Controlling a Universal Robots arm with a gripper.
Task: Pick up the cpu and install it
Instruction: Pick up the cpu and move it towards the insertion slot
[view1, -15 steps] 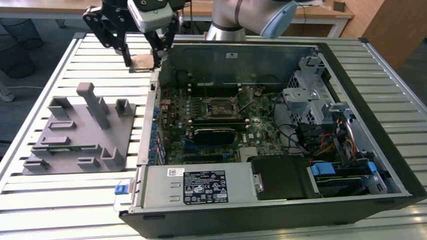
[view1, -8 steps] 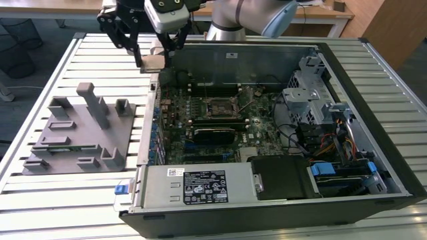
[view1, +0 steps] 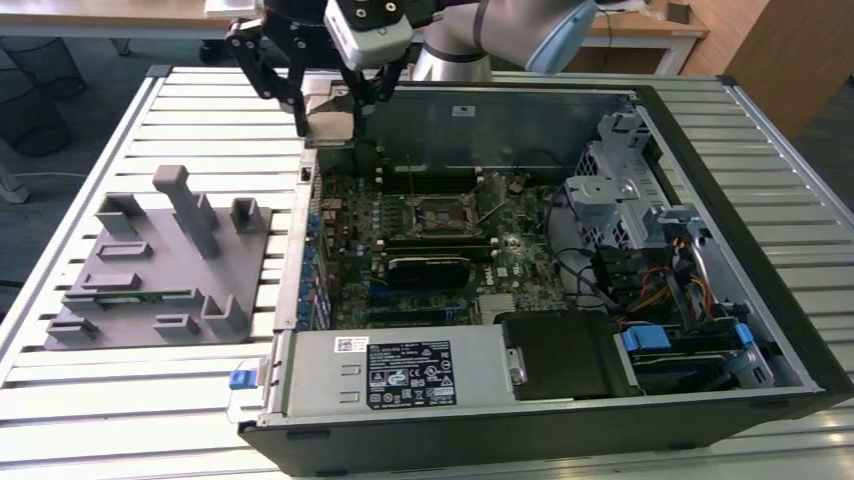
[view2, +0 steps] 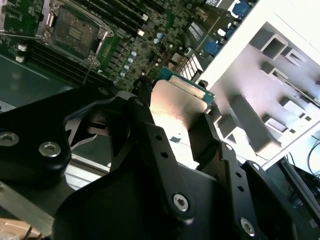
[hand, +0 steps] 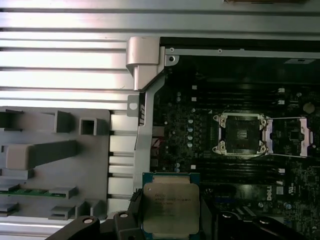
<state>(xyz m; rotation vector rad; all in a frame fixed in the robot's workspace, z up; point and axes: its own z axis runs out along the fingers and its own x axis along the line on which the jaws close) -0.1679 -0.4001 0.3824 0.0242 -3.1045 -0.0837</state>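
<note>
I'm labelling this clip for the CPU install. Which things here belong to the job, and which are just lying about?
In the job: cpu, held by the claw; open socket; computer case.
Lying about: grey holder tray; green memory stick in it; slatted table.

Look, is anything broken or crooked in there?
Nothing looks broken. The cpu sits straight in the pincer, near the edge of the computer case. The socket is empty, with its cover flipped open.
</note>
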